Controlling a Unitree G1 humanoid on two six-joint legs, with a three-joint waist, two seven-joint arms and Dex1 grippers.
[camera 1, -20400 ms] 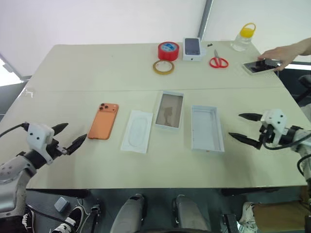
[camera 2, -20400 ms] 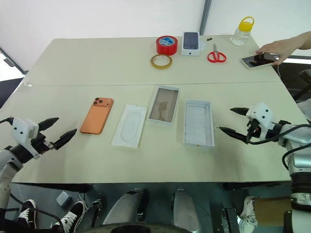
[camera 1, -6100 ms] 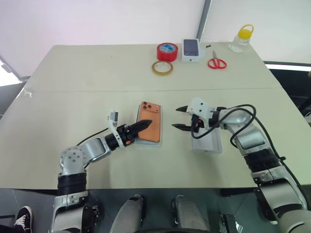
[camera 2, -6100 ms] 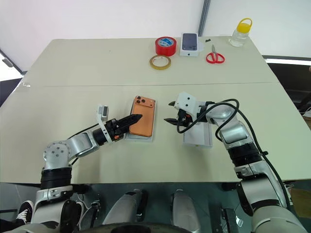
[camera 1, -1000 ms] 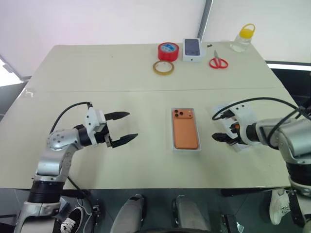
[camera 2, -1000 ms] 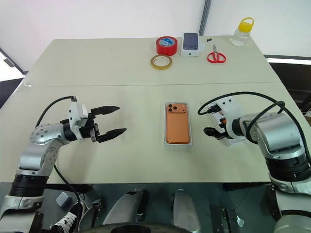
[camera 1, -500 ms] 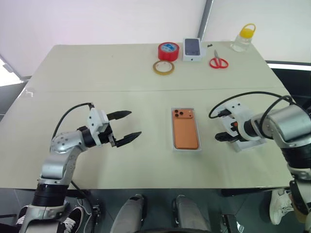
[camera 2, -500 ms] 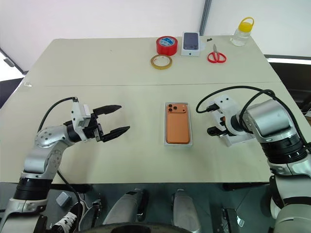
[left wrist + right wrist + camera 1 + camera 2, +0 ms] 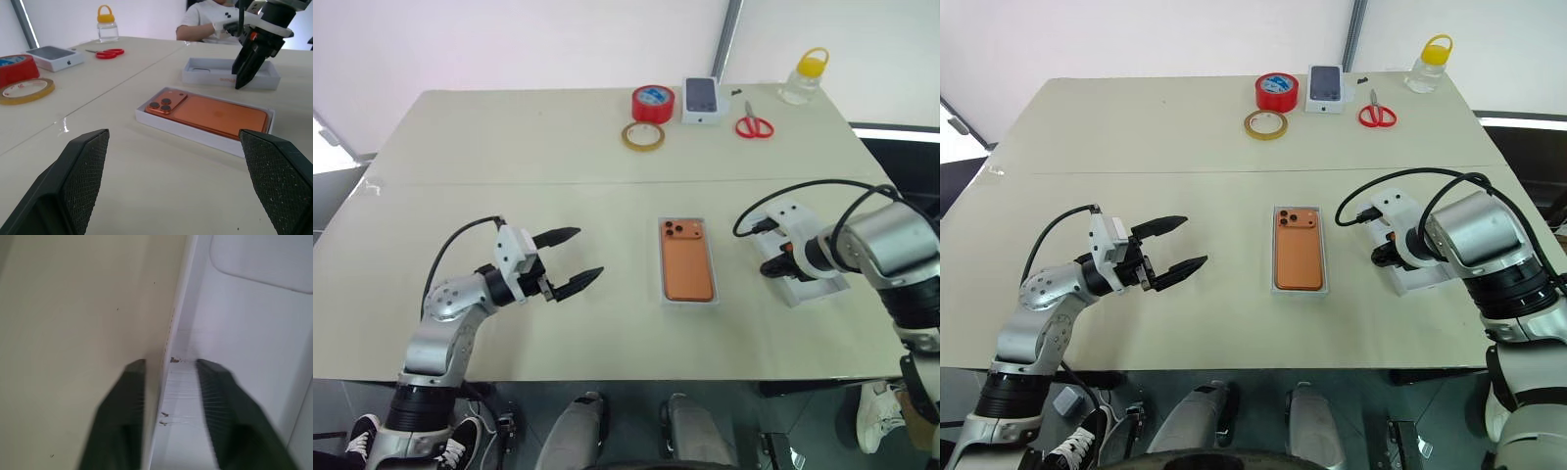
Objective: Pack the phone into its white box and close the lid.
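Note:
The orange phone (image 9: 686, 266) lies camera side up inside the white box (image 9: 690, 302) at the middle of the table. To its right lies the lid (image 9: 815, 287), open side up. My right gripper (image 9: 771, 268) points down at the lid's left wall and is closing on it. In the right wrist view one finger (image 9: 122, 401) is outside that wall and the other inside. My left gripper (image 9: 585, 253) hangs open to the left of the box, a hand's width away, holding nothing. The left wrist view shows the phone (image 9: 215, 115) and the lid (image 9: 210, 73).
At the table's far side lie a red tape roll (image 9: 652, 103), a tan tape ring (image 9: 643, 135), a small printed phone box (image 9: 702, 100), red scissors (image 9: 755, 125) and a yellow-capped bottle (image 9: 800, 78). A person in white (image 9: 205, 19) sits beyond the right edge.
My right gripper has partly closed from wide open around the lid's left wall. The left gripper stays open and has moved.

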